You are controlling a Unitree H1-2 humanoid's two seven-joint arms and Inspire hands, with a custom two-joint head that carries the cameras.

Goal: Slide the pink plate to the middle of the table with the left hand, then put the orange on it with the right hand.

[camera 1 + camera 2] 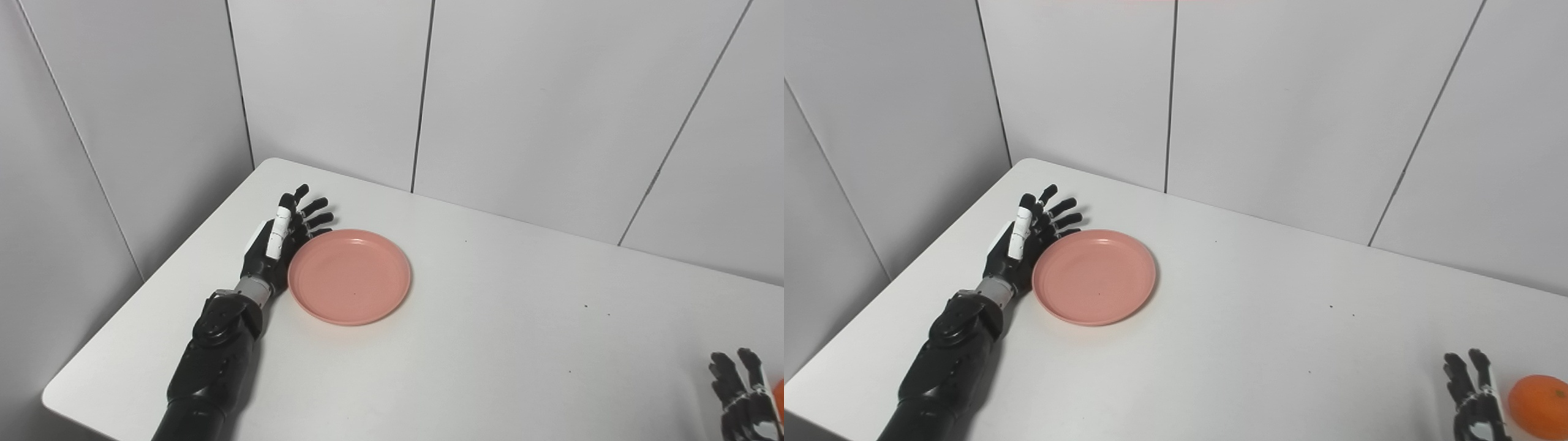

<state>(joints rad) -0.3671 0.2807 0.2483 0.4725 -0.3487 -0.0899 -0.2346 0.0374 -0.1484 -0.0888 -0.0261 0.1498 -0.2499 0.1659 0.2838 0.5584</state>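
Note:
A round pink plate (349, 275) lies empty on the left part of the white table (490, 318). My left hand (283, 237) stands on edge against the plate's left rim, fingers spread and holding nothing. At the bottom right corner my right hand (1473, 395) pokes into view with fingers apart, just left of the orange (1538, 406). The orange rests on the table near the front right; the hand is beside it, not around it.
White wall panels (520, 92) rise close behind the table's far edge and along its left side. The table's left corner (275, 164) is rounded.

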